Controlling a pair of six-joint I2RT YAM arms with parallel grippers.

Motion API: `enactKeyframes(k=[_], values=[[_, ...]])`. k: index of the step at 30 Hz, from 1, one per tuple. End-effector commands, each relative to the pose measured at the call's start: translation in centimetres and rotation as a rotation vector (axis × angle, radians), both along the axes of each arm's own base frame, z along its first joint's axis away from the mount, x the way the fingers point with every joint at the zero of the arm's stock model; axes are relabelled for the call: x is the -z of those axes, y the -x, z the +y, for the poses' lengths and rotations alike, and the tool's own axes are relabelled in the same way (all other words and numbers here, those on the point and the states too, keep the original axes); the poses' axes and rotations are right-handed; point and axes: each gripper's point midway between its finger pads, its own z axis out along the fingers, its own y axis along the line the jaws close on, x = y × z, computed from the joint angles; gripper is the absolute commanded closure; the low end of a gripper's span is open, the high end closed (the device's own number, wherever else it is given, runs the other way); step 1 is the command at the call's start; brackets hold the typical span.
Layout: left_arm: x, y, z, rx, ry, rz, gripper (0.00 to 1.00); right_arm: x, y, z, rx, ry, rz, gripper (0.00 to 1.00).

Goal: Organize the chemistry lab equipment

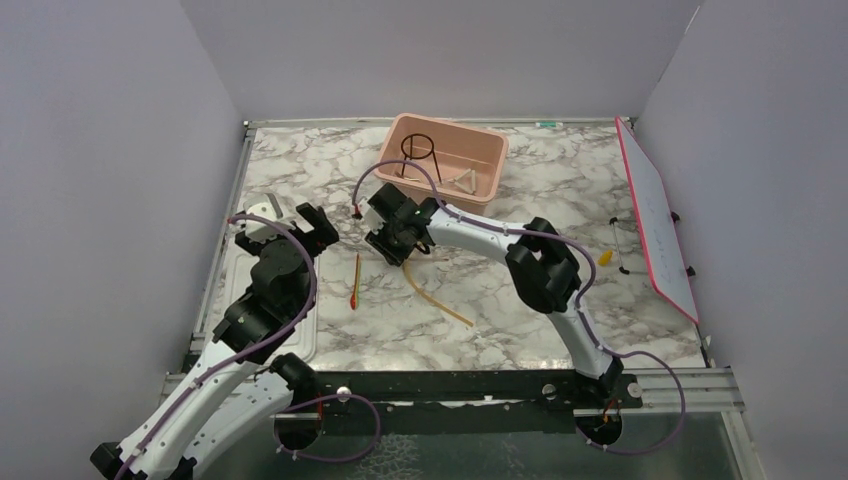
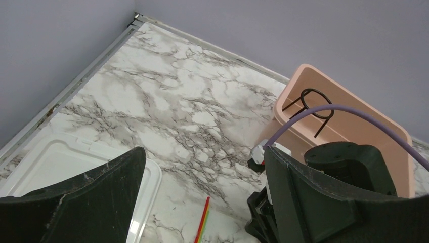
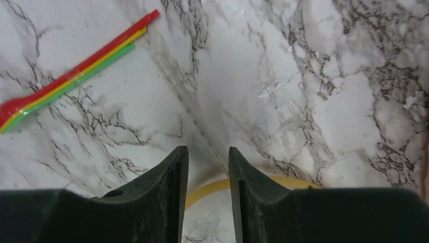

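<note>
Marble-patterned table (image 1: 560, 170), items as found. Item one: pink tub (image 1: 500, 142) at the far middle, holding the black wire ring stand (image 1: 418, 150) upright in its left half and a pale metal piece (image 1: 462, 183) lying in its right half (too small to name). Item two: red-orange rod (image 1: 355, 282), flat on the table between my two arms, its long axis running near to far; seen close from the right wrist it is striped red, yellow and green. Item three: tan rubber tube (image 1: 437, 297), curved, lying on the table just right of the rod, its far end passing under my right fingers (image 3: 207, 152). Item four: clear thin rod (image 3: 187, 96), faint against the marble, running toward the gap of those fingers. Right fingers: low over the table with a narrow gap between them; I cannot tell whether they pinch anything. Left fingers (image 2: 203, 152): spread wide, nothing between them, raised above the table near the white lid (image 2: 60, 162), which lies flat at the left edge.
</note>
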Motion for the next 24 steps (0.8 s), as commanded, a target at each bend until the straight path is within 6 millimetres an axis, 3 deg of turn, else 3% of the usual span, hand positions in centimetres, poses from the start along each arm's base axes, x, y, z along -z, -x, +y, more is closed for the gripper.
enactKeyframes(k=[1, 9, 16, 20, 24], values=[[0.2, -0.1, 0.1, -0.009, -0.001, 0.004, 0.11, 2.1, 1.6, -0.5, -0.074, 0.064, 0.067, 0.61], [0.3, -0.3, -0.2, 0.001, -0.006, 0.01, 0.11, 3.7, 1.5, -0.6, -0.114, 0.114, 0.084, 0.68], [0.4, -0.3, -0.4, 0.011, -0.01, 0.013, 0.11, 3.1, 1.1, 0.4, -0.18, 0.088, 0.051, 0.95], [0.3, -0.3, -0.4, 0.014, -0.01, 0.011, 0.11, -0.4, -0.1, 2.5, -0.135, -0.04, -0.011, 0.99], [0.2, -0.5, -1.1, 0.053, -0.016, 0.009, 0.11, -6.8, -0.5, 5.3, -0.123, -0.287, -0.102, 0.99]])
